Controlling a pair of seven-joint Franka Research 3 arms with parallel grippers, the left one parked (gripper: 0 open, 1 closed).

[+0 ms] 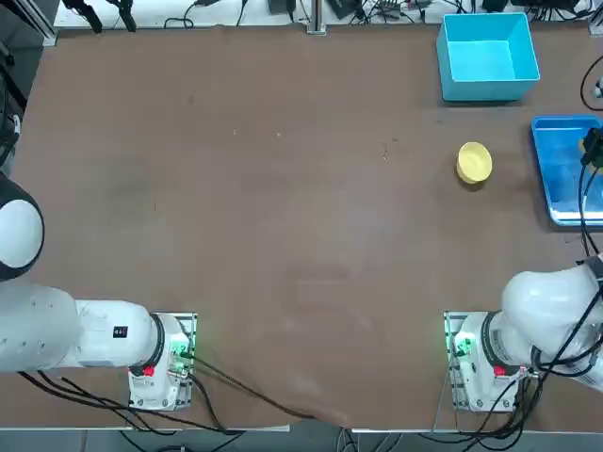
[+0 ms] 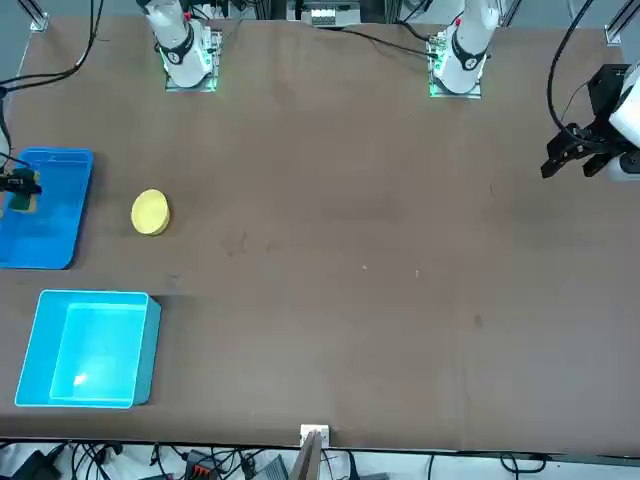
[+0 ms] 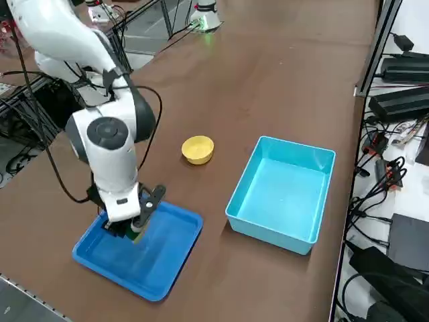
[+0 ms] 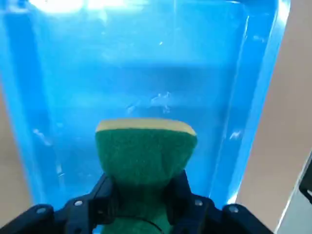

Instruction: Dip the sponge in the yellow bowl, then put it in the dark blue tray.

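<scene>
So your right gripper (image 4: 142, 204) was sitting low over the dark blue tray (image 3: 167, 258), fingers pinched in on the sponge (image 4: 145, 158) with the foam visibly squeezed between them, so definitely a firm hold and not a loose one. In the wrist view the sponge's dark green scouring face was toward the camera, with the yellow foam layer showing as a thin strip along the far edge; its long axis ran straight out from between the fingers, the free end pointing away from the wrist over the tray floor. Couldn't tell if the sponge was actually touching the tray or just above it. In the top view the tray sat at about 3 o'clock on the table, hard against the right edge, and the gripper was over its right portion. The yellow bowl (image 1: 474, 162) stood on its own on the table (image 1: 283, 207), near the tray at its 9 o'clock side. The light cyan box (image 1: 487, 56) was up around 1 o'clock, apart from both.
</scene>
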